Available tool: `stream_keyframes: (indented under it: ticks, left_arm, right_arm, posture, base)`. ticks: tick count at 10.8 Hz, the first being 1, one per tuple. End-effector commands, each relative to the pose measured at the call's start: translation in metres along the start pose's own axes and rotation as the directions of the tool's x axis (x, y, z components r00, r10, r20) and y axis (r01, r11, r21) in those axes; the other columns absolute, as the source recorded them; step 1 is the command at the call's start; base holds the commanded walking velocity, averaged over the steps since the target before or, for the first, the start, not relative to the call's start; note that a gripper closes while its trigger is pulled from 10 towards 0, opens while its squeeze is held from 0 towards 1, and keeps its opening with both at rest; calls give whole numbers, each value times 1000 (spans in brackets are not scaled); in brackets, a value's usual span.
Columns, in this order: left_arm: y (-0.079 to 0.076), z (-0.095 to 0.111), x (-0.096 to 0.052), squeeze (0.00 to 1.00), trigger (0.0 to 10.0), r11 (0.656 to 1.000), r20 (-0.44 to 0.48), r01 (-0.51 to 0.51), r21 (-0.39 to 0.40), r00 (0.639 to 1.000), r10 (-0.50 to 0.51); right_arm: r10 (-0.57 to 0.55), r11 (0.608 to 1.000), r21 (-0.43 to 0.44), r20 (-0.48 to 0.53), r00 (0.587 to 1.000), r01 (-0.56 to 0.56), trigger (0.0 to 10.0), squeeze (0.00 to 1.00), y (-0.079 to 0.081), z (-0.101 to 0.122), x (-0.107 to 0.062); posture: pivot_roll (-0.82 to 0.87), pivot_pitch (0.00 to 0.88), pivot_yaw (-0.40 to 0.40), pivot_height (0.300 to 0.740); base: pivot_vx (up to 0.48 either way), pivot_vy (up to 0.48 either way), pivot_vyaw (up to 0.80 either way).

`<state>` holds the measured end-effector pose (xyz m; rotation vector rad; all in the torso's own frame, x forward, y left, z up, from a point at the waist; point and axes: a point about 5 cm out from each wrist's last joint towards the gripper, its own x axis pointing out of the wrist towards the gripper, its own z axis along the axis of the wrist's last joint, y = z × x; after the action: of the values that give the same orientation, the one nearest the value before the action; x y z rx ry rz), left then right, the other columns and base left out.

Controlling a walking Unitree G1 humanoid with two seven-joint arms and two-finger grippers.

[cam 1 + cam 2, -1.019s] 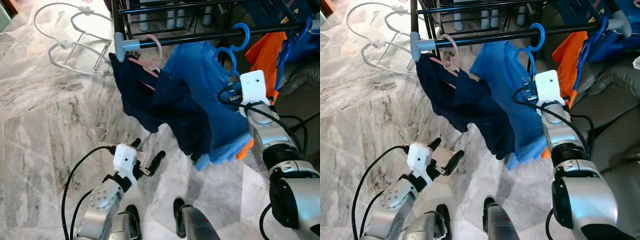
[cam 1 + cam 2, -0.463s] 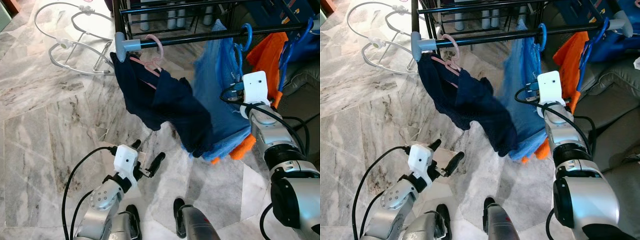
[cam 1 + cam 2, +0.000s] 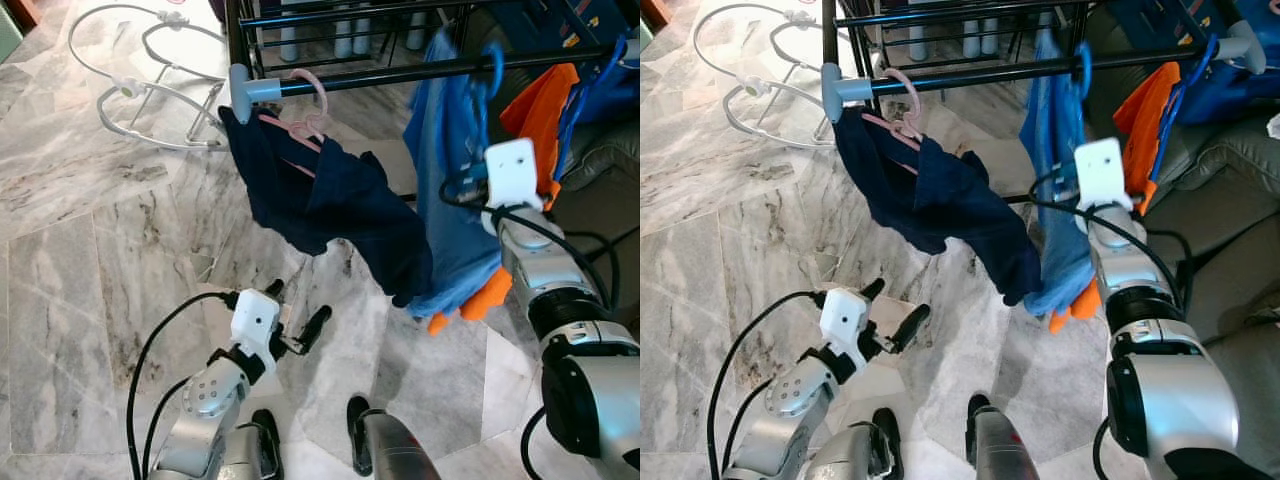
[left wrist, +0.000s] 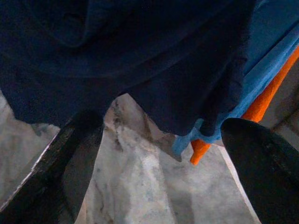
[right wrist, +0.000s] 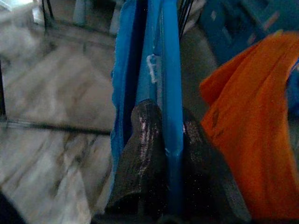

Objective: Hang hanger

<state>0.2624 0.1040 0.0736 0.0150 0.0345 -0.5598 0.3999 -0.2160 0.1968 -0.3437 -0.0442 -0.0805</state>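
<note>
Two right gripper (image 5: 170,154) fingers pinching bright blue hanger (image 5: 169,93), blue shirt (image 3: 445,190) draped, left gripper (image 3: 295,315) fingers apart.

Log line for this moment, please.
right gripper: shut on blue hanger | hook on rail | left gripper: open, idle

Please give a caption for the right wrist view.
Right gripper pinching blue hanger, orange garment beside.

no readable text, no labels, no numbers
</note>
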Motion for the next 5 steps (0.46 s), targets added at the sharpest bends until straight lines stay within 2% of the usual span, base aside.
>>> stream_keyframes:
  ticks: [1, 3, 4, 5]
  left_arm:
    - [1, -7, -4, 0, 10000, 1000, -28, -15, 7, 999, 15]
    - [3, -7, 0, 0, 10000, 999, -29, -53, 4, 998, 53]
    - [6, -7, 1, 0, 10000, 996, -31, -85, 4, 996, 85]
    - [9, -7, 1, 0, 10000, 994, -40, -109, 28, 993, 110]
  right_arm:
    - [-32, 999, 21, 104, 994, 30, 0, 0, -5, 16, 0]
    - [-48, 998, 53, 237, 970, 36, 0, 0, 1, 22, -11]
    - [-46, 998, 61, 257, 965, 31, 392, 0, 6, 17, -20]
    - [-47, 997, 73, 262, 964, 29, 3725, 0, 8, 13, -27]
  posture:
    - [-153, 269, 29, 740]
    - [-153, 258, 31, 740]
    - [-153, 255, 33, 740]
    - [-154, 255, 35, 740]
  base:
    - [0, 0, 0]
    - [0, 0, 0]
    - [0, 0, 0]
    - [0, 0, 0]
